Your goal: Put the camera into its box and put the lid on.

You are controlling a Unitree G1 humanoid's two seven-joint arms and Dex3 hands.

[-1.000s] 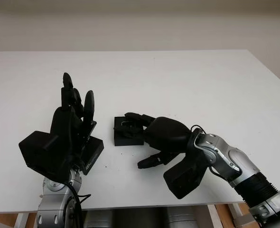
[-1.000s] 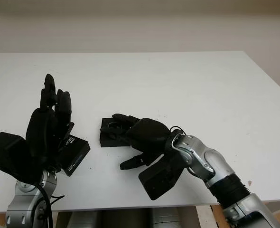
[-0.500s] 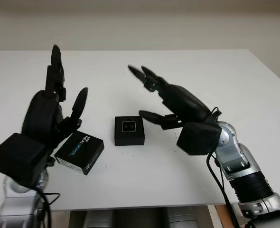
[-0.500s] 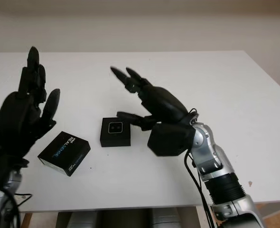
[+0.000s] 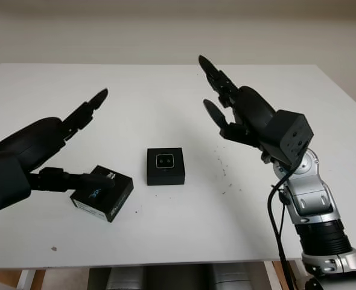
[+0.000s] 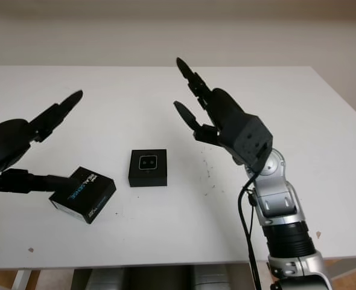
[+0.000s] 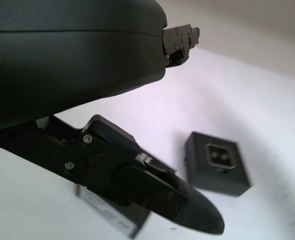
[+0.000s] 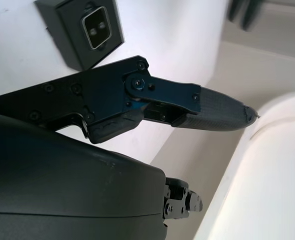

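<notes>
A small black box sits open at the middle of the white table, with the silver-faced camera lying inside it. The box's black lid, printed with white lettering, lies flat to the left of the box, turned at an angle. My left hand hangs open above the table at the left, its thumb over the lid's far left edge. My right hand is raised open to the right of the box, well above the table. The left wrist view has the box beyond the thumb; the right wrist view has the camera.
The white table stretches wide around the box, with its front edge near me and its back edge against a beige wall. A few dark specks dot the surface to the right of the box.
Both hands have moved apart: the right hand rose from the box, the left hand stayed about as high as it was. Box and lid lie where they were.
</notes>
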